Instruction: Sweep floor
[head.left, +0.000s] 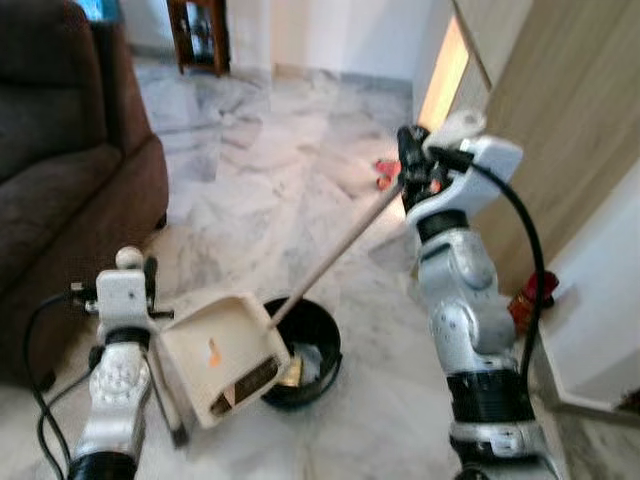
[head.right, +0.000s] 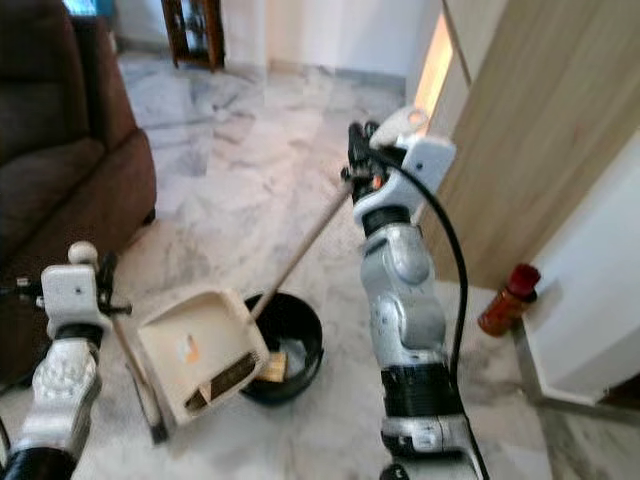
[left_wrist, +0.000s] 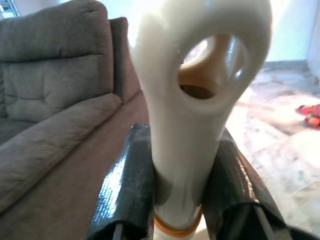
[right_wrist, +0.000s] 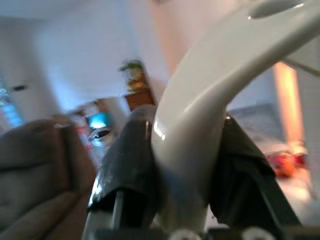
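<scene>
While the left gripper (left_wrist: 185, 200) clamps the broom handle (left_wrist: 192, 100), the dustpan (head.left: 222, 355) tilts at lower left over the black bin (head.left: 305, 350). Right gripper (right_wrist: 187, 170) jaws grasp the dustpan handle (head.left: 335, 250) at upper centre.

gripper: left gripper (left_wrist: 182, 200) at bottom centre of frame, two black fingers (left_wrist: 127, 190) clamped on either side of a white shaft
held item: white plastic handle (left_wrist: 200, 75), runs up centre frame and ends in a loop with an oval hole; orange band around the shaft low down between the fingers
left side: brown sofa (left_wrist: 55, 105), cushions and armrest from upper left to lower left
right side: pale marble floor (left_wrist: 280, 150)
far right: red objects (left_wrist: 310, 114) on the floor, blurred, can't identify
</scene>
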